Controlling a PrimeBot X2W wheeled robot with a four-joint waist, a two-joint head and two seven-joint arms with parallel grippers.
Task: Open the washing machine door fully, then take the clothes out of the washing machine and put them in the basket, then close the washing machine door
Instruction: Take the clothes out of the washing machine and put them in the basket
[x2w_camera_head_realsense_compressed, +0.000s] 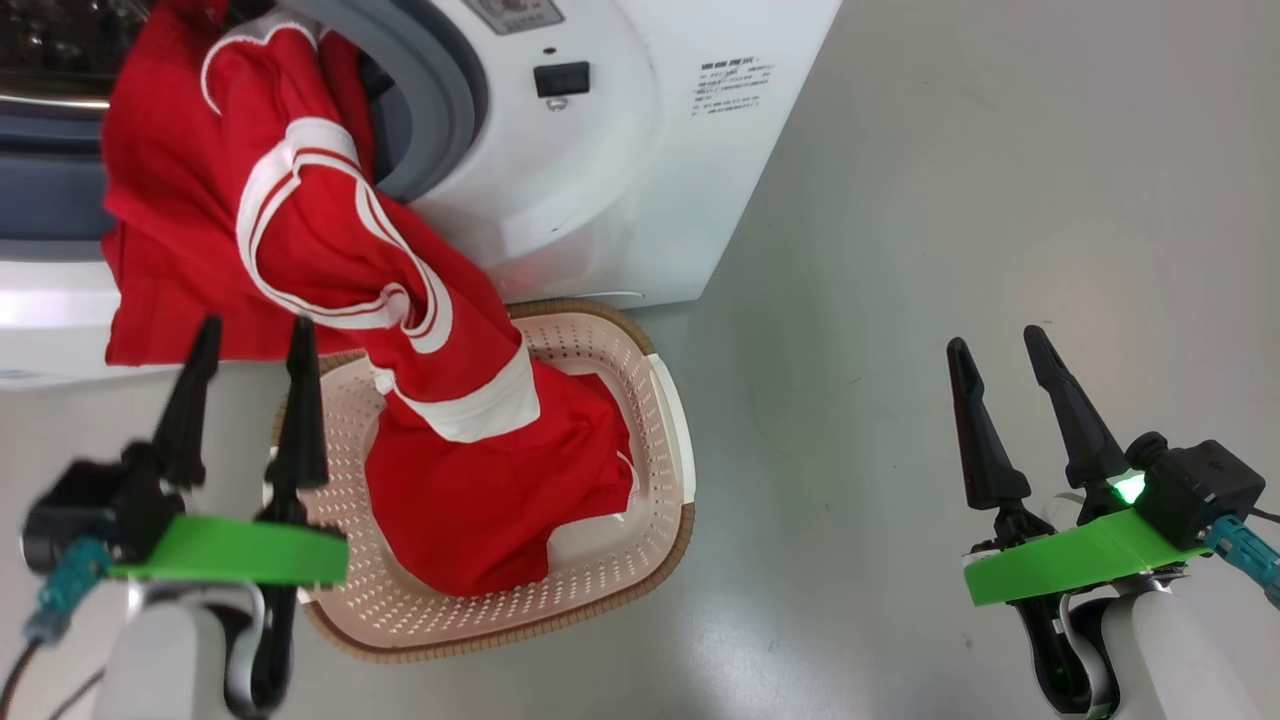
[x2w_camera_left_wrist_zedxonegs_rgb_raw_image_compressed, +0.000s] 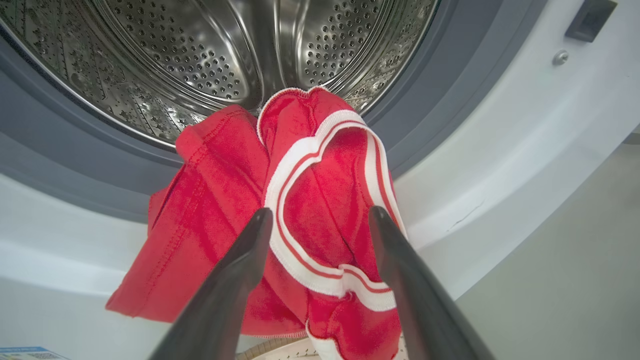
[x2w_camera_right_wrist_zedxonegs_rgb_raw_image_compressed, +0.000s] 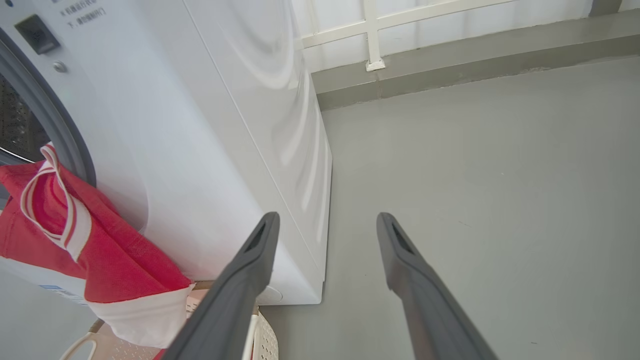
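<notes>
Hanging half out of the washing machine (x2w_camera_head_realsense_compressed: 620, 180), the clothes (x2w_camera_head_realsense_compressed: 330, 230) run from the steel drum (x2w_camera_left_wrist_zedxonegs_rgb_raw_image_compressed: 200, 60) over the grey-blue rubber ring (x2w_camera_head_realsense_compressed: 440, 90) and down into the basket (x2w_camera_head_realsense_compressed: 668, 400), which stands on the floor (x2w_camera_head_realsense_compressed: 950, 200) just in front of the machine; the lower end lies in the basket, the upper end rests on the lip of the opening. My left pincer (x2w_camera_head_realsense_compressed: 255, 330) stands wide, its fingers pointing at the red cloth and gripping nothing that I can see; my right pincer (x2w_camera_head_realsense_compressed: 997, 340) is just as wide and empty, over bare floor well apart from the basket.

The step in hand, I judge, is pulling the rest of the cloth down; the risk is that I close on only a thin fold or the white trim, so the fabric slips free and stays caught on the ring; a pull too far sideways could drag the bundle over the basket's rim onto the floor, or tip the light basket, since the cloth already in it ties the two together; any cloth left across the ring would jam when I close the washing machine door; reaching too deep, my fingers could scrape the ring.
</notes>
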